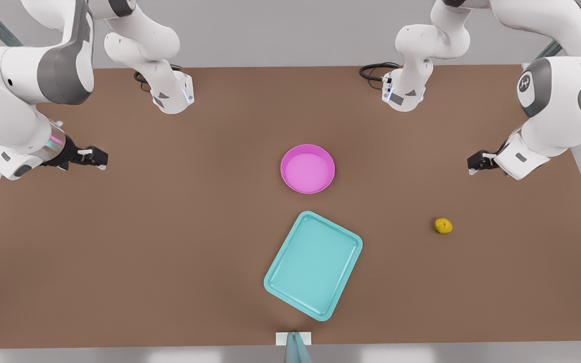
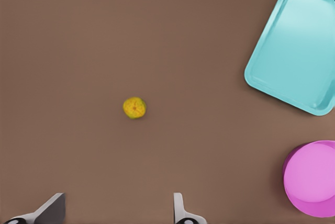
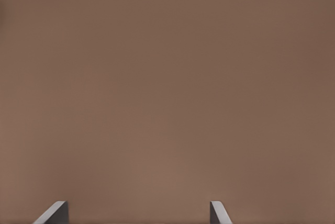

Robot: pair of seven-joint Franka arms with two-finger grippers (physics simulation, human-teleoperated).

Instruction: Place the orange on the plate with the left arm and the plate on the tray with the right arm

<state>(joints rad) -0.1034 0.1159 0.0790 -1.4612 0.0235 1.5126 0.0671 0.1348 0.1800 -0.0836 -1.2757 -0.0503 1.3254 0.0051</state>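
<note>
The orange (image 1: 443,225) lies alone on the brown table (image 1: 119,252), toward the front view's right and well apart from the plate and the tray. In the left wrist view the orange (image 2: 134,108) sits out ahead of the left gripper (image 2: 118,214), roughly in line with the space between its two fingertips (image 2: 51,209), which stand wide apart with nothing between them. In the front view that left gripper (image 1: 478,164) hangs at the front view's right edge, above the table and well apart from the fruit.

The plate (image 1: 307,168) rests flat on the table near the middle, its magenta bowl holding nothing. In the left wrist view the plate (image 2: 312,178) is cut off by the frame edge. The tray (image 1: 313,264) lies just beside the plate on the side nearer the camera, turned at an angle to the table edges, with a narrow strip of bare table between the two; its teal floor is bare as well. The left wrist view catches part of the tray (image 2: 296,46) too.

The right gripper (image 1: 95,157) waits at the front view's left, well apart from all three things. In the right wrist view the right gripper (image 3: 138,212) has its fingertips (image 3: 55,212) spread apart over plain brown table (image 3: 167,88), grasping nothing.
</note>
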